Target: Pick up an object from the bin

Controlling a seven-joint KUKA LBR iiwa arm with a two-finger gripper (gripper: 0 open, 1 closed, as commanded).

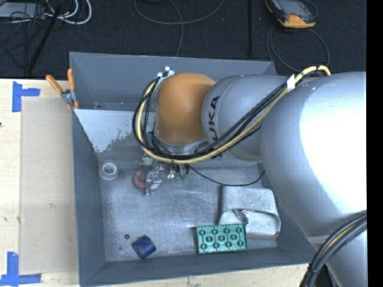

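In the camera view, I have the pincer (154, 179) down near the bin's (90, 232) floor, up and well to the left of the green studded plate (221, 238). Under the orange cover (179, 106) I cannot tell how far it is open, nor whether it has hold of anything.

The nearest thing is a small reddish-brown lump (141, 180), farther from the plate on the pincer's side away from the arm (251, 118), touching it or just beside it. It looks roundish, with no clear long axis.

A pale ring (109, 170) lies farther left still. A blue block (143, 246) sits level with the plate, to its left. A grey pouch (251, 211) lies just above the plate.

The arm's casing reads "UKA".
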